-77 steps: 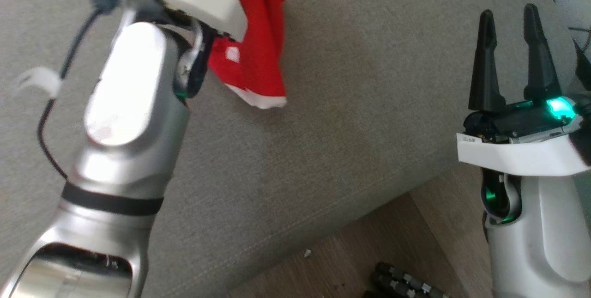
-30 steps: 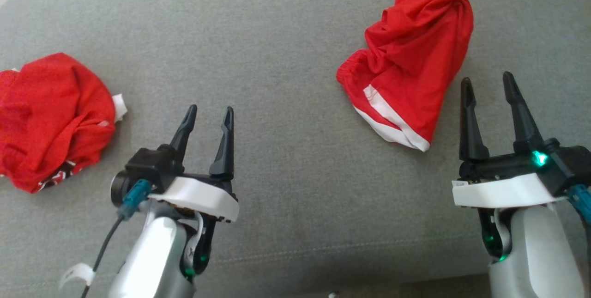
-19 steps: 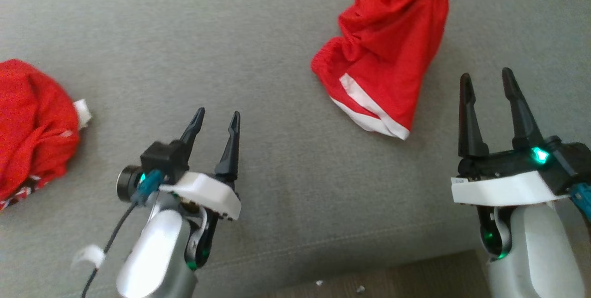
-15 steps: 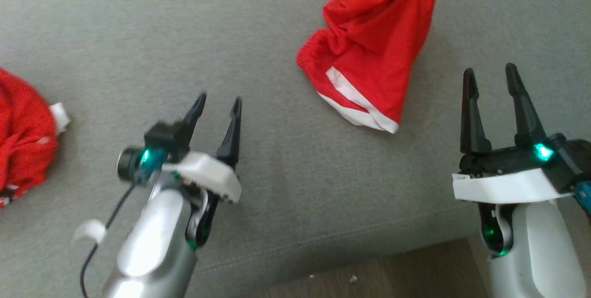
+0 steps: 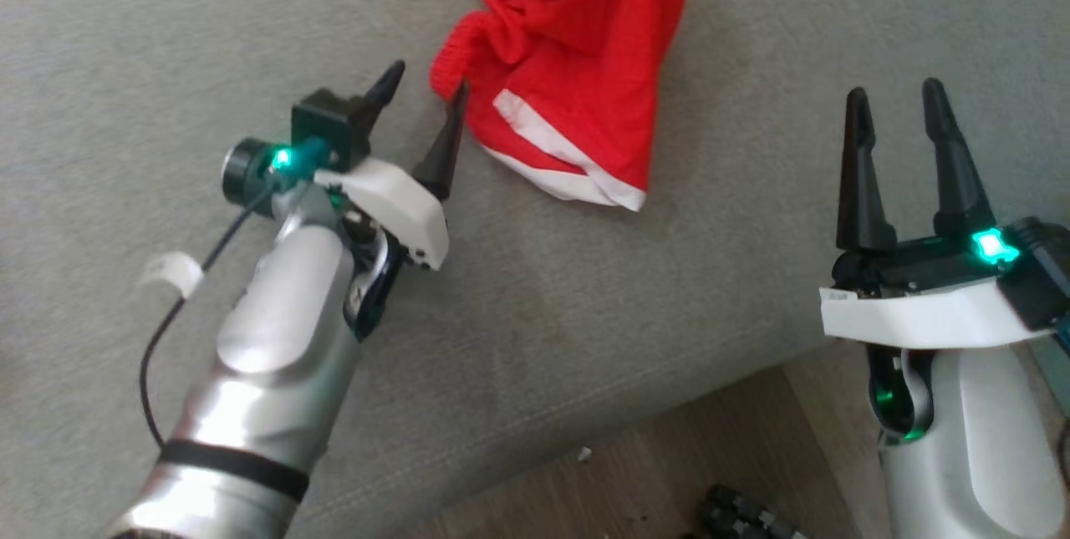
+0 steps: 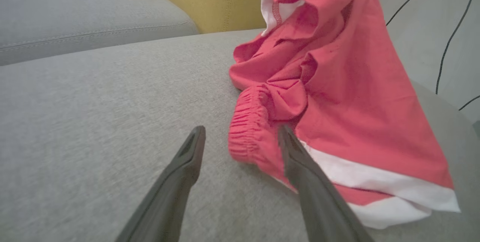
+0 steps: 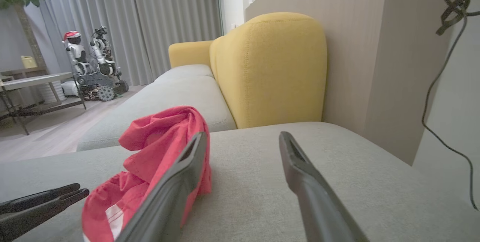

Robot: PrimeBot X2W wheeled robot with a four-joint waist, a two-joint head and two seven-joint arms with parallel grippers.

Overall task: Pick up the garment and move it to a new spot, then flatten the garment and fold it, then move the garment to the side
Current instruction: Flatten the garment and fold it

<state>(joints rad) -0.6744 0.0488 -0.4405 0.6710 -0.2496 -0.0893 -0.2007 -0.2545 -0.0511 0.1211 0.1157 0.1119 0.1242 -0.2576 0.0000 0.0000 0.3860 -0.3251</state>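
Reach has brought our left gripper, fingers spread wide, from bare cushion up to the red shorts, whose elastic waistband now lies between its fingertips, so we judge a pickup is near, while our right gripper waits open, well aside.

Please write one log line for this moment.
stage: pre-grasp | shorts: crumpled on sofa | left hand: open at waistband | right hand: open, apart

Garment top past head view's upper edge; dark floor object indistinct.
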